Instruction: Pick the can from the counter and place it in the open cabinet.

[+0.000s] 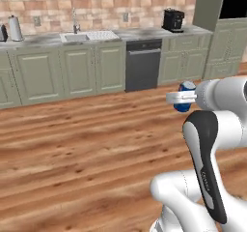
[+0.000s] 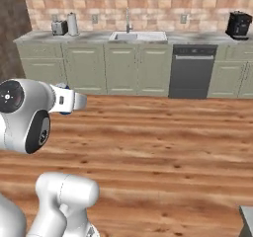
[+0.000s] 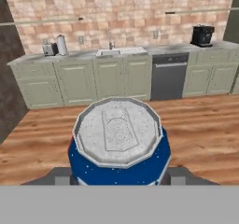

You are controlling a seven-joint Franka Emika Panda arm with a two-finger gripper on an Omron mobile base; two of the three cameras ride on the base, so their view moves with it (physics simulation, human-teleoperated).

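Clearly, gripper clamps the can above open wooden floor.

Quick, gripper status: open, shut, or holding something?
Gripper: shut on the can, fingers on either side of its blue body.

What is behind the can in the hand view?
Behind the can, held in the gripper, are wooden floor, green cabinets, a dishwasher and sink. The floor directly behind it is bare.
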